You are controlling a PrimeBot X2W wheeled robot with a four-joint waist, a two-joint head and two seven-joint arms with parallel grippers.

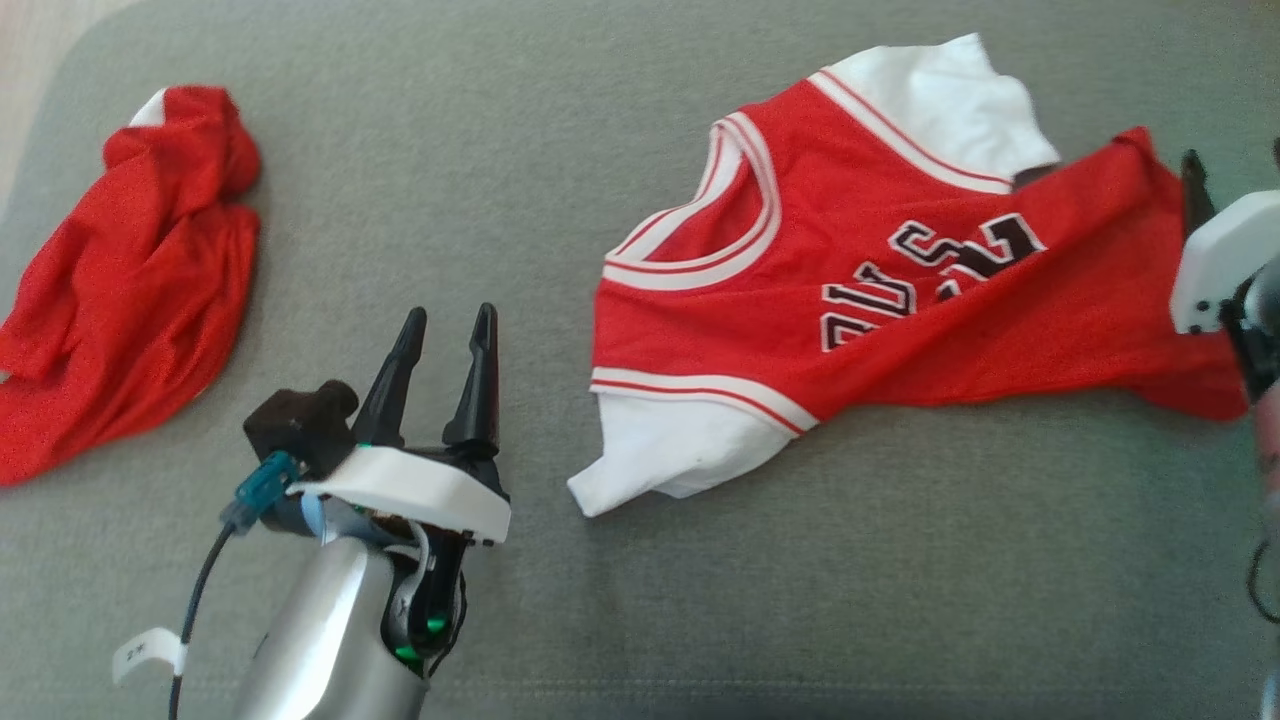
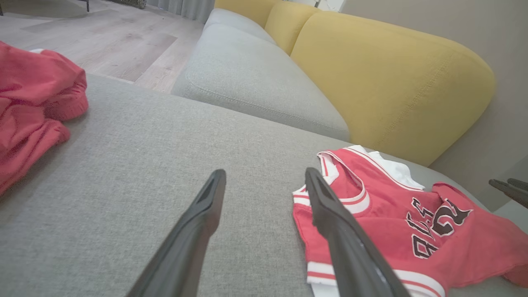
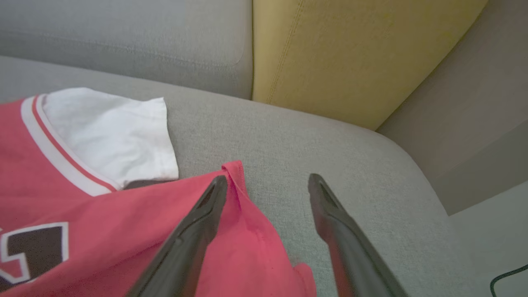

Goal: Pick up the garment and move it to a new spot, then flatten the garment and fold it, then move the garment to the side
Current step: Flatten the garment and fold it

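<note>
On the grey cushion [image 1: 700,620] the jersey [image 1: 880,290] lies half spread, its lower part folded over. Your right gripper [image 3: 268,183] straddles the hem edge, jaws wide and empty; your left gripper [image 1: 445,325], also open and empty, is over bare cushion. Close on both layers and you could drag the fold along.

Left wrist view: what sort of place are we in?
Likely a living room, or a mock-up of one: a grey sofa seat with yellow back cushions, wood-plank floor beyond it, and a red jersey laid on the seat.
</note>
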